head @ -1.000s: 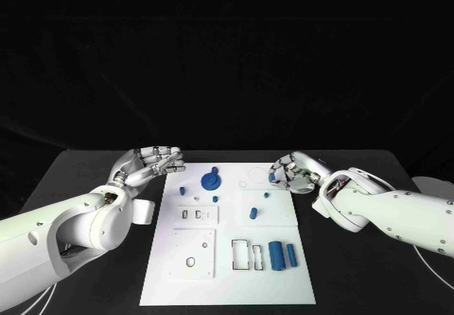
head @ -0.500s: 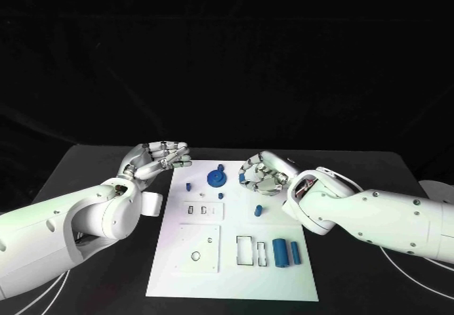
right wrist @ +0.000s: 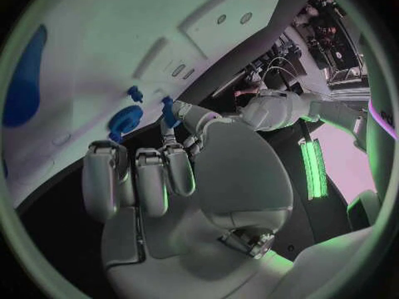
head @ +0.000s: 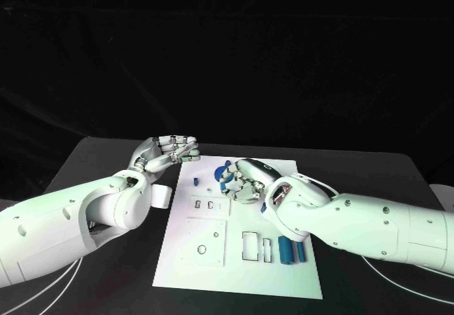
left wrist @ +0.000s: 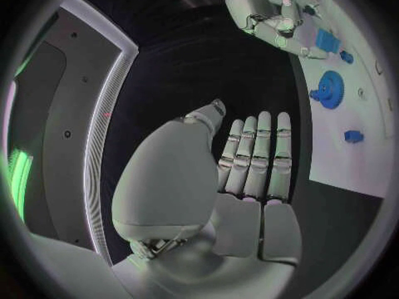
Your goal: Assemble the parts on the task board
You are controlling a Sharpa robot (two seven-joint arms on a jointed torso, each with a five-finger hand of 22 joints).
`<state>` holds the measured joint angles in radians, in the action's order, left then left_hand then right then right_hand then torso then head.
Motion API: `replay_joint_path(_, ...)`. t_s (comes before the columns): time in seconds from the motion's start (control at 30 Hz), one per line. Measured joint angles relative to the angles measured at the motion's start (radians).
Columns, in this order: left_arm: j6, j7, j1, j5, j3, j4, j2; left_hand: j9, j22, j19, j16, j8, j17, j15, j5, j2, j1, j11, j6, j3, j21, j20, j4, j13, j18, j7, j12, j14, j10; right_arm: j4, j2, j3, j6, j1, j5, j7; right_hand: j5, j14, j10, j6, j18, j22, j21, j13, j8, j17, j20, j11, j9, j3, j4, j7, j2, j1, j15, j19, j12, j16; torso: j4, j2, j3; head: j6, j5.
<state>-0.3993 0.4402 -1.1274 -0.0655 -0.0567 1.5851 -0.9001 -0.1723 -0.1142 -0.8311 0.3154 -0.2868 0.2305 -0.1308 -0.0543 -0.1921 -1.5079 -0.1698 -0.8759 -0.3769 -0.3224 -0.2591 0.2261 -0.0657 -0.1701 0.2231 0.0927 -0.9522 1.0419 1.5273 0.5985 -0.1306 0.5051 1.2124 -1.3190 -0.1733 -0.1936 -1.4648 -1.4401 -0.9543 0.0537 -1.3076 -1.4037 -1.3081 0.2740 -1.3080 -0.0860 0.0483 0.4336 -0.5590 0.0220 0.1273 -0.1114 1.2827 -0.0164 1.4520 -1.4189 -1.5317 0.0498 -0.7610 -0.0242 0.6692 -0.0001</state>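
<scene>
Right hand (head: 248, 186) over the upper middle of the task board (head: 284, 275), fingers curled inward; it sits directly above the blue gear-shaped part (head: 224, 172), covering its near side. A small blue piece (right wrist: 169, 111) shows at the tip of the thumb in the right wrist view (pinched, or merely lying behind it? cannot tell). Left hand (head: 170, 150) hovers off the board's far-left corner, over bare table (head: 94, 157), fingers held nearly straight side by side with nothing in them. Gear lies flat on the board; from the left hand it is inboard and slightly nearer the robot, from the right hand it is right beneath the fingers. Right hand is plainly the nearer one, so the coming move likely falls to it. Two blue cylinders (head: 289, 249) lie side by side lower on the board, long axes running toward the robot, well apart from both hands.
</scene>
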Motion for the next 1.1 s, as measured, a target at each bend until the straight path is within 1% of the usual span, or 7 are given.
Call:
replay_joint_path(0.1,0.000,0.000,0.000,0.000,0.000,0.000,0.001,0.000,0.000,0.000,0.000,0.000,0.000,0.000,0.000,0.000,0.000,0.000,0.000,0.000,0.000,0.000,0.000,0.000,0.000,0.000,0.000,0.000,0.000,-0.005,-0.015,-0.003,-0.011,-0.010,-0.019,-0.010,0.000,0.000,0.000,0.001,0.000,0.000,0.000,0.000,0.000,0.000,0.000,0.000,0.000,0.000,0.000,0.000,0.002,-0.002,0.000,0.000,0.000,0.000,0.0009,0.000,-0.0001,0.002,0.003)
replay_joint_path(0.2,0.001,-0.001,0.000,0.000,0.000,0.000,0.002,0.000,0.000,0.000,0.000,0.000,0.000,0.000,0.000,0.000,0.000,0.000,0.000,0.000,0.000,0.000,0.000,0.000,0.000,0.000,0.000,0.000,0.000,-0.008,-0.023,-0.005,-0.022,-0.018,-0.038,-0.019,0.000,0.000,0.000,0.000,0.000,0.000,0.000,0.000,0.000,0.000,0.000,0.000,0.000,0.000,0.000,0.001,0.003,-0.004,0.000,0.000,0.000,0.000,0.0015,0.000,0.0006,0.005,0.006)
replay_joint_path(0.57,0.001,-0.001,0.000,0.000,0.000,0.000,0.003,0.000,0.000,0.000,0.000,0.000,0.000,0.000,0.000,0.000,0.000,0.000,0.000,0.000,0.000,0.000,0.000,0.000,0.000,0.000,0.000,0.000,0.000,-0.012,-0.045,-0.011,-0.056,-0.037,-0.083,-0.037,0.000,0.000,0.000,-0.002,0.000,0.000,0.000,0.000,0.000,0.000,0.000,0.000,0.000,0.003,0.003,0.003,-0.005,-0.020,0.000,0.000,0.000,0.000,-0.0002,-0.002,0.0031,0.014,0.010)
replay_joint_path(0.67,0.002,-0.002,0.000,0.000,0.000,0.000,0.003,0.000,0.000,0.000,0.000,0.000,0.000,0.000,0.000,0.000,0.000,0.000,0.000,0.000,0.000,0.000,0.000,0.000,0.000,0.000,0.000,0.000,0.000,-0.013,-0.048,-0.012,-0.062,-0.042,-0.092,-0.040,0.000,0.000,0.000,-0.003,0.000,0.000,0.000,0.000,0.000,0.000,0.000,0.000,0.000,0.003,0.003,0.003,-0.005,-0.020,0.000,0.000,0.000,0.000,0.0000,-0.002,0.0031,0.016,0.011)
replay_joint_path(0.87,0.002,-0.002,0.000,0.000,0.000,0.000,0.003,0.000,0.000,0.000,0.000,0.000,0.000,0.000,0.000,0.000,0.000,0.000,0.000,0.000,0.000,0.000,0.000,0.000,0.000,0.000,0.000,0.000,0.000,-0.014,-0.048,-0.011,-0.067,-0.043,-0.105,-0.044,0.001,0.000,0.000,-0.003,0.000,0.000,0.000,0.000,0.001,0.000,0.000,0.000,0.000,0.004,0.003,0.003,-0.006,-0.021,0.000,0.000,0.000,0.000,0.0001,-0.001,0.0031,0.019,0.011)
replay_joint_path(1.07,0.003,-0.003,0.000,0.000,0.000,0.000,0.002,0.000,0.000,0.000,0.000,0.000,0.000,0.000,0.000,0.000,0.000,0.000,0.000,0.000,0.000,0.000,0.000,0.000,0.000,0.000,0.000,0.000,0.000,-0.014,-0.048,-0.010,-0.071,-0.043,-0.117,-0.045,0.003,0.000,0.000,-0.002,0.000,-0.001,0.000,0.000,0.001,0.000,0.000,0.000,0.000,0.006,0.005,0.003,-0.006,-0.021,0.000,0.000,0.000,0.000,0.0001,-0.001,0.0022,0.020,0.011)
replay_joint_path(1.1,0.003,-0.003,0.000,0.000,0.000,0.000,0.002,0.000,0.000,0.000,0.000,0.000,0.000,0.000,0.000,0.000,0.000,0.000,0.000,0.000,0.000,0.000,0.000,0.000,0.000,0.000,0.000,0.000,0.000,-0.014,-0.048,-0.010,-0.071,-0.044,-0.119,-0.046,0.003,0.000,0.000,-0.002,0.000,0.000,0.000,0.000,0.001,0.000,0.000,0.000,0.001,0.006,0.005,0.002,-0.011,-0.026,0.000,0.000,0.000,0.000,0.0001,-0.001,0.0019,0.020,0.011)
